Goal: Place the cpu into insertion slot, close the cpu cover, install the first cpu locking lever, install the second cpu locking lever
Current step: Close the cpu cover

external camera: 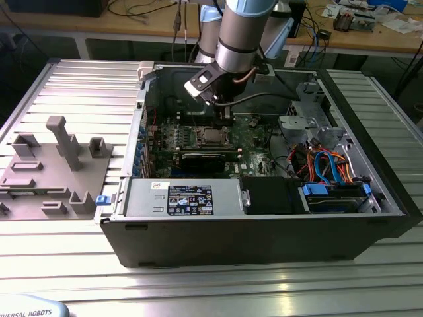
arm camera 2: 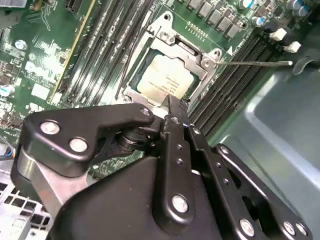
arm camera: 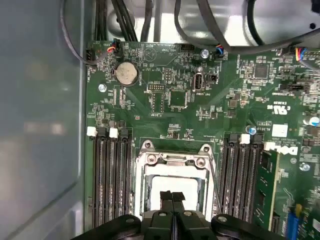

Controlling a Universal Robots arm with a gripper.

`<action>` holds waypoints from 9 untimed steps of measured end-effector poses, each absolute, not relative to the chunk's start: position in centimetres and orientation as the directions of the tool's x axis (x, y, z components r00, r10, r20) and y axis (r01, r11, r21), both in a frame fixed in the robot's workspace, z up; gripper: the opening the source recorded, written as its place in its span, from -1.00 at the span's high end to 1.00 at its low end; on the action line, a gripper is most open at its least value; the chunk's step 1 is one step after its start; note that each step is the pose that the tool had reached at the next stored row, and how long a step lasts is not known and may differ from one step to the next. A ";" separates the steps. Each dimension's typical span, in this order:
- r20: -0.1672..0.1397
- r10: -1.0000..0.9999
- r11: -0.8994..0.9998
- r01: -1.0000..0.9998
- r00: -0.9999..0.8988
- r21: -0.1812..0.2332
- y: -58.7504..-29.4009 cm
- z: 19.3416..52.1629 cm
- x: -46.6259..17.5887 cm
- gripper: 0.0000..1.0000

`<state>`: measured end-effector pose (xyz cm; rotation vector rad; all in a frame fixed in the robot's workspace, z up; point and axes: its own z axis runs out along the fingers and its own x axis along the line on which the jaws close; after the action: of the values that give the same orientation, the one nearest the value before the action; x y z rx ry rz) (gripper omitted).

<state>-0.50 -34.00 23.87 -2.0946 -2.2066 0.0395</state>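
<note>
The black two-fingered gripper (arm camera: 172, 196) has its jaws pressed together with nothing between them. In both wrist views the paired fingertips (arm camera 2: 170, 101) hang over the edge of the thin silver metal cpu cover (arm camera 2: 192, 57) nearest the gripper; whether they touch it I cannot tell. The small flat square cpu (arm camera 2: 161, 80), with its dull silver-grey top, lies seated in the silver-rimmed square insertion slot (external camera: 200, 137) on the green circuit board (arm camera: 225, 100). It sits just beyond the closed tips, not between them. The cpu cover lies flat around the cpu, whose top shows through the large cut-out. A thin wire locking lever (arm camera 2: 255, 63) reaches from a corner of the insertion slot across the long black memory slots (arm camera 2: 235, 85).

In the exterior view the gripper (external camera: 225, 113) stands at twelve o'clock from the insertion slot, inside the open black computer case (external camera: 264, 244). The silver power supply box (external camera: 185, 198) sits at six o'clock from the slot. A grey moulded fixture tray (external camera: 53, 165) lies on the ribbed aluminium table (external camera: 198, 284) at nine o'clock from the case, toward the exterior view's left.
</note>
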 end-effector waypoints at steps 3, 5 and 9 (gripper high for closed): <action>0.054 0.997 0.054 0.995 -0.050 -0.087 -34.0 26.0 -0.5 0.79; 0.054 0.997 0.054 0.995 -0.050 -0.087 -34.0 26.0 -0.5 0.79; 0.054 0.997 0.054 0.995 -0.050 -0.087 -34.0 26.0 -0.5 0.79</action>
<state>-0.50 -34.00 26.02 -2.0945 -2.2067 0.0394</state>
